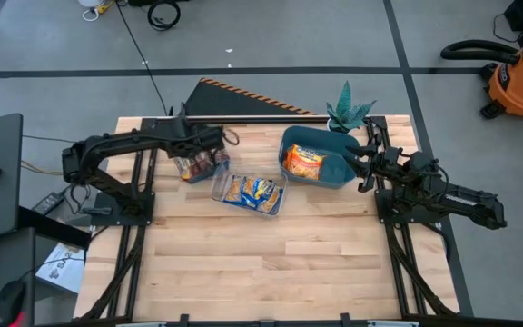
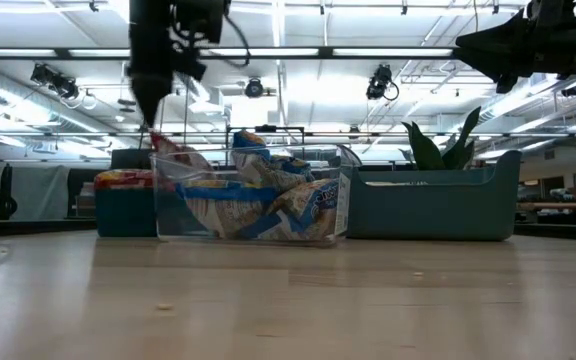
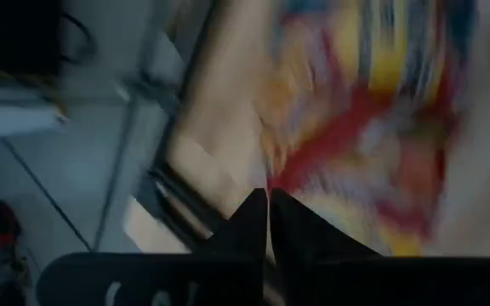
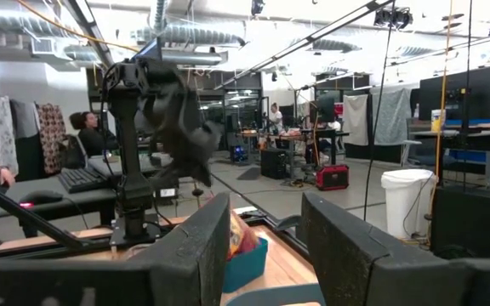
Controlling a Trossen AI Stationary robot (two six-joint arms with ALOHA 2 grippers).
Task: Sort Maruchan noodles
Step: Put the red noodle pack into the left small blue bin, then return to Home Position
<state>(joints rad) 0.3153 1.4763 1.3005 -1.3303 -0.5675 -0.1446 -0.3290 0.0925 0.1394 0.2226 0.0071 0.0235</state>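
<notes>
My left gripper (image 1: pixel 212 145) (image 2: pixel 151 120) (image 3: pixel 268 202) is shut and points down over the left teal bin (image 1: pixel 189 173) (image 2: pixel 123 215). Red-and-yellow Maruchan packets (image 1: pixel 200 164) lie in that bin, and one red-and-yellow packet (image 2: pixel 172 152) (image 3: pixel 347 144) sits right below the fingertips. Blue-and-yellow packets (image 1: pixel 251 190) (image 2: pixel 258 200) fill the clear tray (image 1: pixel 221 193) (image 2: pixel 340 160). An orange packet lies in the right teal bin (image 1: pixel 334 174) (image 2: pixel 433 205). My right gripper (image 1: pixel 360 161) (image 2: pixel 483 45) (image 4: pixel 266 234) is open and raised beside that bin's right end. My left gripper is empty above the red-and-yellow packet, coming from above and pointing down. The packet lies below the fingers, in the left bin. The wrist view is blurred.
A potted plant (image 1: pixel 348 113) (image 2: pixel 446 148) stands at the table's far edge behind the right bin. A striped black wedge (image 1: pixel 243 98) lies past the far edge. The near half of the wooden table (image 1: pixel 271 263) holds nothing. People sit in the room beyond (image 4: pixel 88 136).
</notes>
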